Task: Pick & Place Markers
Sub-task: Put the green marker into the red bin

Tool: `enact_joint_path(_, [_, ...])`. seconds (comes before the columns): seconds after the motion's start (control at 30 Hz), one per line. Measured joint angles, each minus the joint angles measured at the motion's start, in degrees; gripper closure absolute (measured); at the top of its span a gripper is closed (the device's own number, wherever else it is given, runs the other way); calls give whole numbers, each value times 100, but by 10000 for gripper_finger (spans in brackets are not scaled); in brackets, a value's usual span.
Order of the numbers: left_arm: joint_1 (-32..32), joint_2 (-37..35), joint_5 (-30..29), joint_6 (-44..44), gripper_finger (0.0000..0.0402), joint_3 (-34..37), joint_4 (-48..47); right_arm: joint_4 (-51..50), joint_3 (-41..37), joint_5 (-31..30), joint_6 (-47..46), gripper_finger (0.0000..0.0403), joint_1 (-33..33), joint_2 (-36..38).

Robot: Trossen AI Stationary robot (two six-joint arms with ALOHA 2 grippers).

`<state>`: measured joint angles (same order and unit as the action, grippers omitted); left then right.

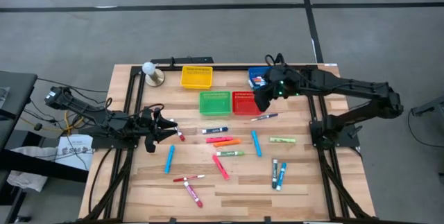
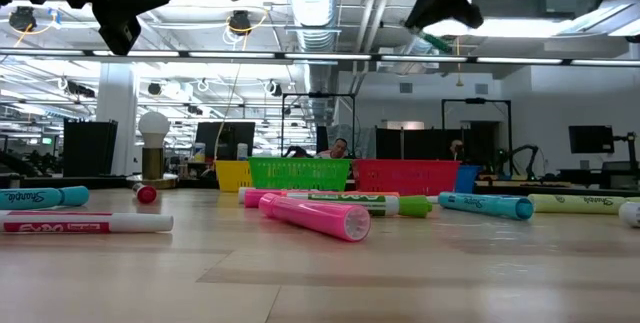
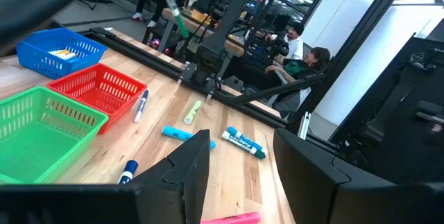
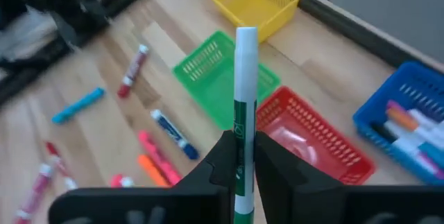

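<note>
Green [image 3: 41, 130], red [image 3: 97, 89], blue baskets [image 3: 59, 49]; markers [image 3: 243, 143] scattered nearby.

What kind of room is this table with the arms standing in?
Probably an open-plan lab or office workshop. Beyond the wooden table the low view shows exposed ceiling ducts, rows of dark monitors, and people seated at desks.

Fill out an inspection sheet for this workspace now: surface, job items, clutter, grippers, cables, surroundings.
Surface: wooden table, markers scattered over it.
Job's things: green-and-white marker held upright; blue basket holds several markers; green basket looks empty.
Clutter: bulb-shaped object near the yellow basket.
Grippers: right gripper shut on the green-and-white marker above the red basket; left gripper open, empty.
Cables: loose wires left of the table.
Surroundings: seated people beyond the table.
</note>
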<state>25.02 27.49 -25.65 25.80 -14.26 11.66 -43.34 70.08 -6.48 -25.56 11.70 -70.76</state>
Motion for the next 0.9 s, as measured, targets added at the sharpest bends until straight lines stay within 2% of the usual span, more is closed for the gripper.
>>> enact_joint_path(0.2, [0,7,0,0,243,0,28,105,17,94,1161,362,409,-373])
enact_joint_path(0.5, [-4,140,-2,0,243,2,48,45,24,660,2767,367,779,-1254])
enact_joint_path(0.9, [-4,144,-3,1,243,2,49,59,24,664,3905,366,1074,-2424])
